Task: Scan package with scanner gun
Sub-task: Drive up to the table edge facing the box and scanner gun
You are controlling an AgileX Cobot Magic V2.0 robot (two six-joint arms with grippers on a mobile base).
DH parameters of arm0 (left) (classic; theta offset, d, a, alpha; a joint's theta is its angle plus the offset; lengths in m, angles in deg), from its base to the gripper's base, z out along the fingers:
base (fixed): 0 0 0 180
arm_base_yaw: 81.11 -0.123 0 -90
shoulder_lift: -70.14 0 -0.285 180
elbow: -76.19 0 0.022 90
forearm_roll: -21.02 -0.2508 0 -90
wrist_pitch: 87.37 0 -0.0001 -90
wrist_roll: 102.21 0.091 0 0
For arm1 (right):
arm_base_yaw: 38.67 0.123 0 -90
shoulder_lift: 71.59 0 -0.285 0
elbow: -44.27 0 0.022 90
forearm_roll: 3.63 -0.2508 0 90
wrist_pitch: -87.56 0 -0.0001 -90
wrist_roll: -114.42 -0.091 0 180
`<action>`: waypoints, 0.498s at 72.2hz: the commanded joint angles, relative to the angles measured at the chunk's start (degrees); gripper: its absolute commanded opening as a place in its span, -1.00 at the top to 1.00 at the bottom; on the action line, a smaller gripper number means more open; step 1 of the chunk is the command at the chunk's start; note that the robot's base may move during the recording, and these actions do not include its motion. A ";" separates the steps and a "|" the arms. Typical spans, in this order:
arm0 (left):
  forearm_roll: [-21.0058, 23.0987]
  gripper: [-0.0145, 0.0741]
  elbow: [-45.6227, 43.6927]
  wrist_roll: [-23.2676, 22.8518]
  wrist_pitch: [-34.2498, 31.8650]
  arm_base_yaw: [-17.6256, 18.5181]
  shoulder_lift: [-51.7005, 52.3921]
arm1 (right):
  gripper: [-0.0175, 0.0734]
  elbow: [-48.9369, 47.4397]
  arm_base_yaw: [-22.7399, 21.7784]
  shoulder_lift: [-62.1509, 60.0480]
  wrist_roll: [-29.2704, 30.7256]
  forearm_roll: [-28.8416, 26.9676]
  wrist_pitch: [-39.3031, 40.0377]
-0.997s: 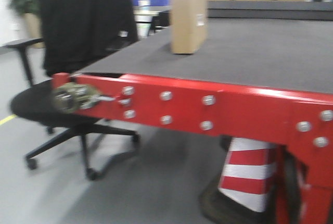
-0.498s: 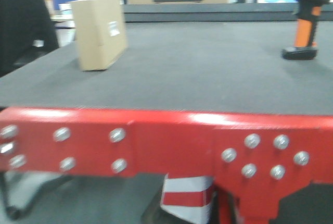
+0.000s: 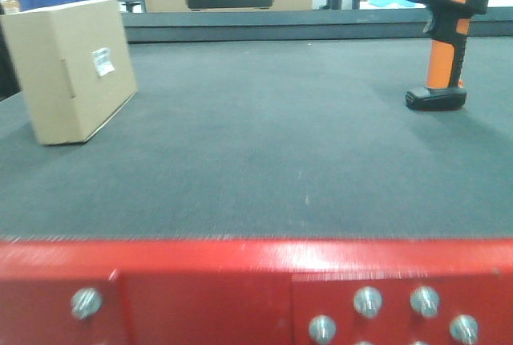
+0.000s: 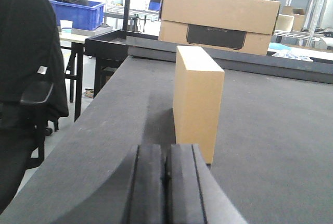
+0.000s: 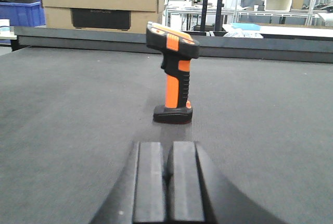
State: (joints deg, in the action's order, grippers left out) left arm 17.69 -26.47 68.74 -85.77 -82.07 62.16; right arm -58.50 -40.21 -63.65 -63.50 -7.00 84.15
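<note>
The left gripper (image 4: 165,153), at the bottom centre of its wrist view, has two flat black rubbery pads pressed together with nothing between them. Near it, in mid-frame, the package (image 4: 198,101) stands upright on a narrow edge. It is plain brown cardboard with sharp corners.

The right gripper (image 5: 168,151), at the bottom centre of its own view, is likewise closed and empty. Ahead of it, at frame centre, the scanner gun (image 5: 175,73) stands on its black foot, with a ribbed orange handle and an orange-striped black head.

In the front view the package sits at the left, showing a small white label, and the scanner is at the upper right, well apart from it. The tabletop (image 3: 264,144) is a dark grey, finely textured mat, edged at the frame's bottom by a glossy red metal frame (image 3: 200,281) with silver bolts.

Along the top of the left wrist view stand a bigger cardboard box (image 4: 218,18) with a dark panel and a blue crate (image 4: 78,14). A black office chair (image 4: 35,95) is at the left.
</note>
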 commanded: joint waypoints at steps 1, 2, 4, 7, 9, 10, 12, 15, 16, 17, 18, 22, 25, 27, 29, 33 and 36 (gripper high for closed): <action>0.24 0.92 -0.12 0.25 -0.89 0.03 0.19 | 0.98 -0.01 -0.01 -0.16 0.19 0.05 1.29; 0.24 0.92 -0.12 0.25 -0.89 0.03 0.19 | 0.98 -0.01 -0.01 -0.16 0.19 0.05 1.29; 0.24 0.92 -0.12 0.25 -0.89 0.03 0.19 | 0.98 -0.01 -0.01 -0.16 0.19 0.05 1.29; 0.24 0.92 -0.12 0.25 -0.89 0.03 0.19 | 0.98 -0.01 -0.01 -0.16 0.19 0.05 1.29; 0.24 0.92 -0.12 0.25 -0.89 0.03 0.19 | 0.98 -0.01 -0.01 -0.16 0.19 0.05 1.29; 0.24 0.92 -0.12 0.25 -0.89 0.03 0.19 | 0.98 -0.01 -0.01 -0.16 0.19 0.05 1.29; 0.24 0.92 -0.12 0.25 -0.89 0.03 0.19 | 0.98 -0.01 -0.01 -0.16 0.19 0.05 1.29; 0.24 0.92 -0.12 0.25 -0.89 0.03 0.19 | 0.98 -0.01 -0.01 -0.16 0.19 0.05 1.29; 0.24 0.92 -0.12 0.25 -0.89 0.03 0.19 | 0.98 -0.01 -0.01 -0.16 0.19 0.05 1.29; 0.24 0.92 -0.12 0.25 -0.89 0.03 0.19 | 0.98 -0.01 -0.01 -0.16 0.19 0.05 1.29; 0.24 0.92 -0.12 0.25 -0.89 0.03 0.19 | 0.98 -0.01 -0.01 -0.16 0.19 0.05 1.29; 0.24 0.92 -0.12 0.25 -0.89 0.03 0.19 | 0.98 -0.01 -0.01 -0.16 0.19 0.05 1.29; 0.24 0.92 -0.12 0.25 -0.89 0.03 0.19 | 0.98 -0.01 -0.01 -0.16 0.19 0.05 1.29; 0.24 0.92 -0.12 0.25 -0.89 0.03 0.19 | 0.98 -0.01 -0.01 -0.16 0.19 0.05 1.29; 0.24 0.92 -0.12 0.25 -0.89 0.03 0.19 | 0.98 -0.01 -0.01 -0.16 0.19 0.05 1.29; 0.24 0.92 -0.12 0.25 -0.89 0.03 0.19 | 0.98 -0.01 -0.01 -0.16 0.19 0.05 1.29; 0.24 0.92 -0.12 0.25 -0.89 0.03 0.19 | 0.98 -0.01 -0.01 -0.16 0.19 0.05 1.29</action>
State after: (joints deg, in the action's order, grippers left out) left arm 17.69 -26.47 68.74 -85.77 -82.07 62.16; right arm -58.50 -40.21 -63.65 -63.50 -7.00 84.15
